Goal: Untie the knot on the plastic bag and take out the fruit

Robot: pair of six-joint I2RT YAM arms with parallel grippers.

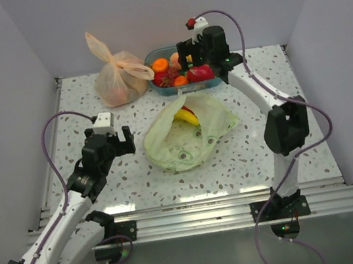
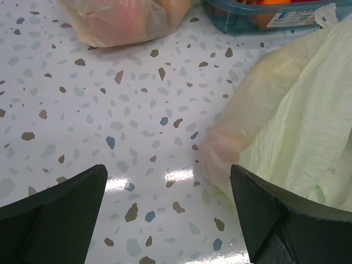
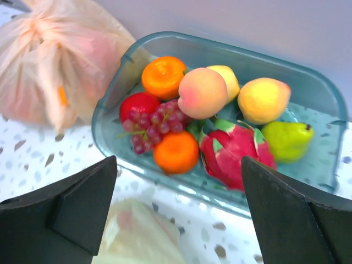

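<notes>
The scene is lit brightly and evenly from overhead, and only soft, short shadows are cast beneath the plastic bag (image 1: 184,141) and the orange bag (image 1: 118,74). A pale band of glare is seen on the surface (image 1: 173,195) along its near edge, and a white reflection is repeated in the left wrist view. There the plastic bag's near edge is sharp. In the right wrist view the basket (image 3: 308,82) is rendered softly, and the right hand (image 3: 179,165) is left dark and unfocused.

pale lilac walls (image 1: 144,4) around a speckled terrazzo tabletop (image 1: 243,158), aluminium rails (image 1: 196,217) along its near edge
</notes>
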